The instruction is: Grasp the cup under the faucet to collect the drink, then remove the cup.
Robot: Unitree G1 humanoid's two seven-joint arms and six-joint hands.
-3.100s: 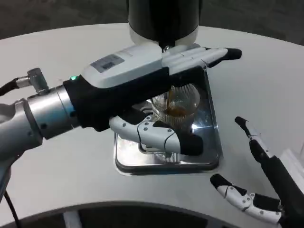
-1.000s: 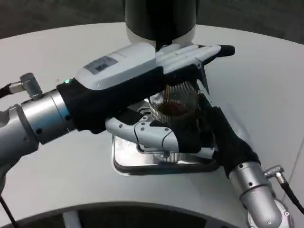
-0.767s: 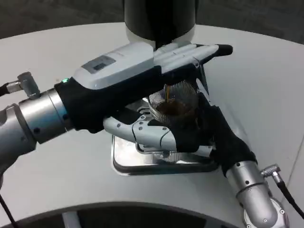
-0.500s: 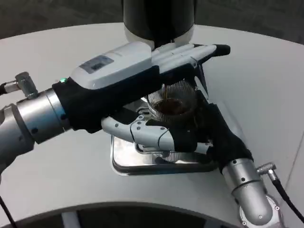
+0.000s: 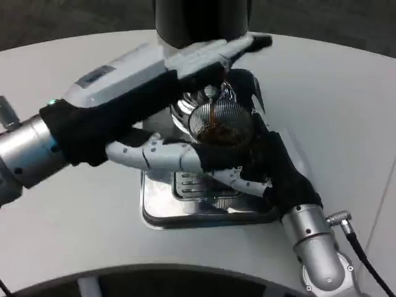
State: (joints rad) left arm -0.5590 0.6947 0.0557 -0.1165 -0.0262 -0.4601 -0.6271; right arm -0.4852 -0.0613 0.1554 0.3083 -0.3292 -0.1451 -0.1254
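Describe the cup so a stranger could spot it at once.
Start at the black dispenser at the table's far edge; below it lies a shiny metal drip tray. Above that tray, between both hands, is the cup: clear ribbed glass holding dark brown drink.

left hand: white back with a small grey label, black wrist cuff with a green light at frame left, silver forearm; right hand: black-covered, silver ribbed forearm at lower right, metal connector with a black cable.
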